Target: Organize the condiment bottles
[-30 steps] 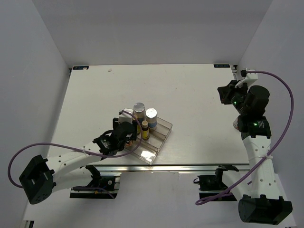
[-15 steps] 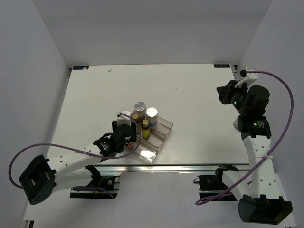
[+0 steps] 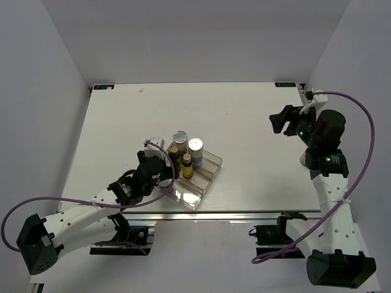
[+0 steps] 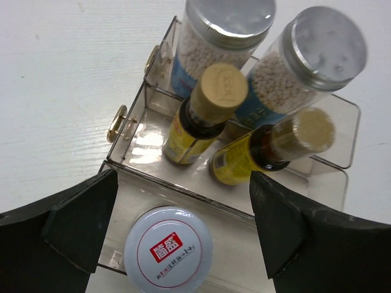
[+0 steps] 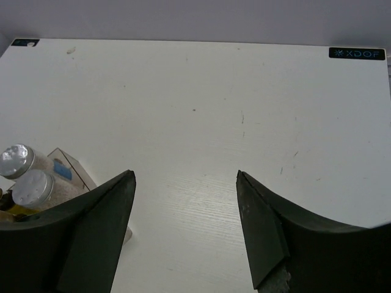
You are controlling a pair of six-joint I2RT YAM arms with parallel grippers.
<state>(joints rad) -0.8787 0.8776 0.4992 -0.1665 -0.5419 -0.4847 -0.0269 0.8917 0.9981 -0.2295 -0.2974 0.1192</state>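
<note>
A white surface [image 3: 244,122] holds a clear plastic stepped tray [image 3: 211,163], set near the front edge and left of centre. Its back row carries two silver-capped cylinder bottles with blue-and-white labels, one [image 4: 227,18] beside the other [image 4: 324,43], both filled with pale grains. The middle row holds two slim yellow bottles with dark necks and gold caps [image 4: 204,113] [image 4: 269,149], side by side just in front of the cylinders. A squat jar with a white lid and a red label [image 4: 168,250] stands in the front compartment, toward its left end.

The left gripper [image 4: 182,201] hangs over that front compartment with its black fingers spread wide, one on each side of the jar and touching nothing. The right gripper [image 5: 184,183] is raised above the bare right side of the surface, well apart from the tray, fingers apart and empty.
</note>
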